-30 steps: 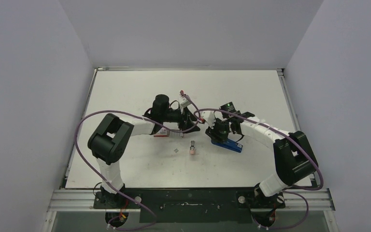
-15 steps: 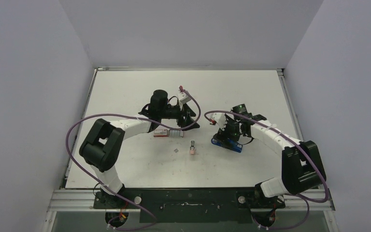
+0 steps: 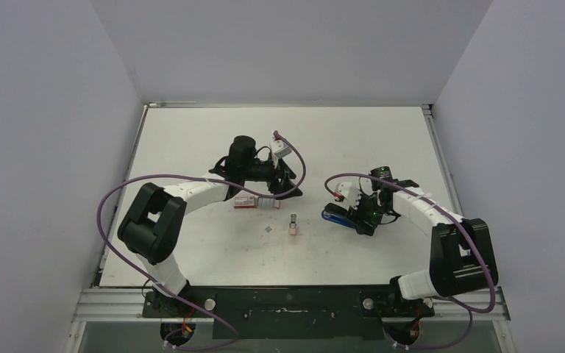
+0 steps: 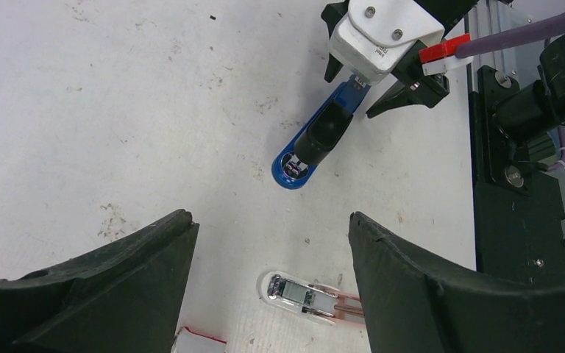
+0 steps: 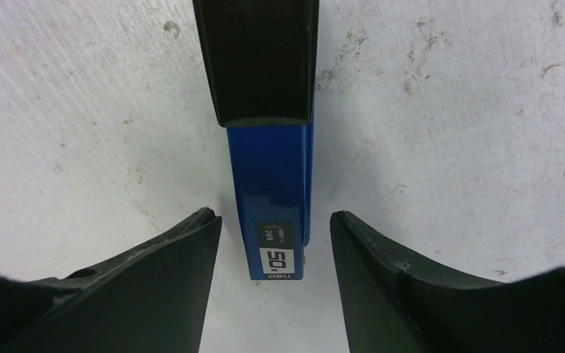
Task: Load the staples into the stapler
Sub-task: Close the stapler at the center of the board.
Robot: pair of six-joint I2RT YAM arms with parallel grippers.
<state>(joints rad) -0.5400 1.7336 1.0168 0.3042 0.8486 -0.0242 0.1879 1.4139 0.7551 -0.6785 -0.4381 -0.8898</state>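
The slim blue stapler with black top [image 5: 268,184] lies flat on the white surface [image 5: 449,110], framed by your right claw [image 5: 272,220], whose fingers are apart and gripping nothing. You look to be at the bracing step, so next close squarely on its body. Your left claw [image 4: 268,217] gapes empty near the small red-and-white staple box [image 3: 245,203]. You cannot tell whether the magazine is open.

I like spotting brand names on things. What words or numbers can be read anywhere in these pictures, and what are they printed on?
"50": in a white patch near the end of the blue stapler, seen by the right wrist camera.
"24/6": small print just above that, on the same stapler.
"deli": at the very end of the stapler, small and only just legible.
The red-and-white staple box has print too small to read.
Nothing else legible.
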